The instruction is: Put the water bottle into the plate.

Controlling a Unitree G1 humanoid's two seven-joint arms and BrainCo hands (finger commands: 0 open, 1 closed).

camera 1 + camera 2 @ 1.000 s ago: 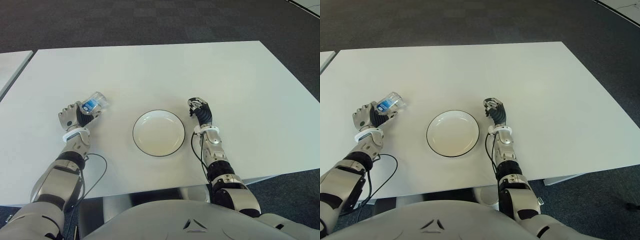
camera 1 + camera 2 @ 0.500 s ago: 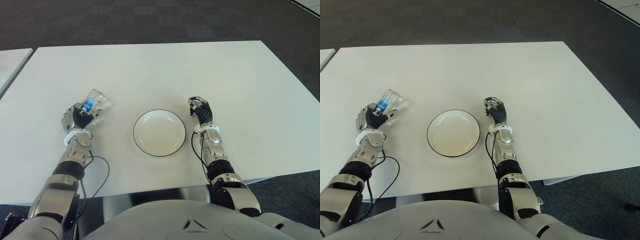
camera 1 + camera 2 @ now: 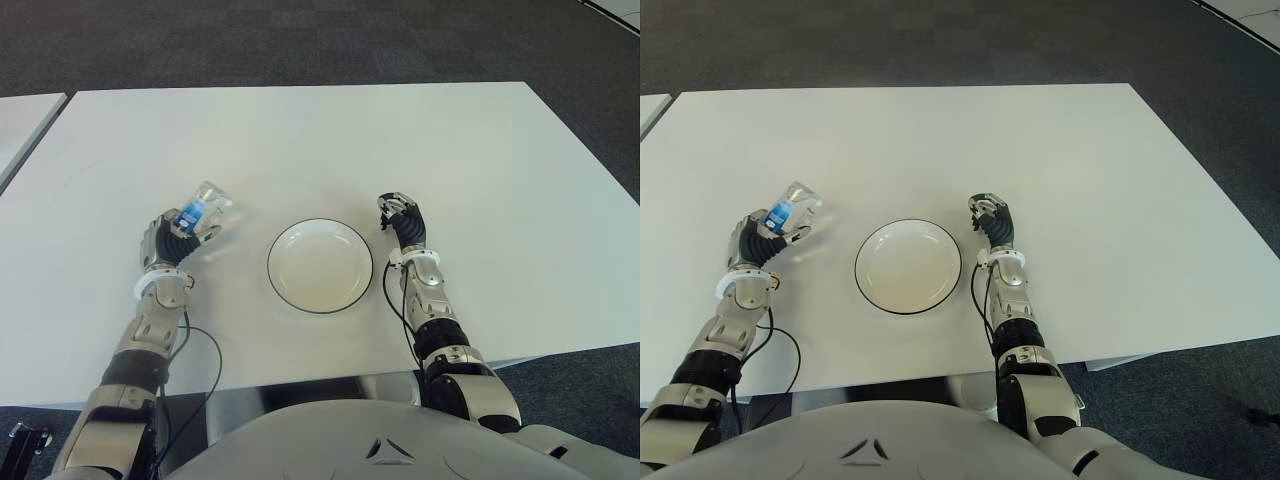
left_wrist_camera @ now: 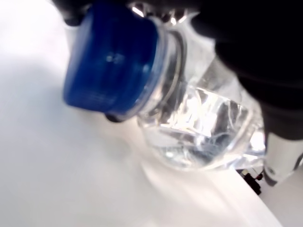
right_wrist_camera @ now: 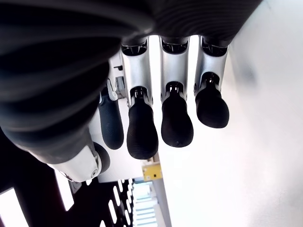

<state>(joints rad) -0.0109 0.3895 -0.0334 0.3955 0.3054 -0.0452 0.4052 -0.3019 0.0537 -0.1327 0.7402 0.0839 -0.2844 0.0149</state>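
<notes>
While the left hand [image 3: 165, 243] grips the water bottle [image 3: 199, 212] at centre-left of the frame, the bottle tilts, its base aimed up and right toward the plate [image 3: 320, 266] (blue cap [image 4: 110, 60] nearest the wrist). The right hand [image 3: 401, 219], fingers curled on nothing, shows just right of the plate on the white table [image 3: 300, 140].

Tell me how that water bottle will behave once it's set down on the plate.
The water bottle in the left hand looks thin clear plastic, so probably light and slightly squashy. Round-bodied and tilted, it would likely roll if laid down in the shallow plate.
</notes>
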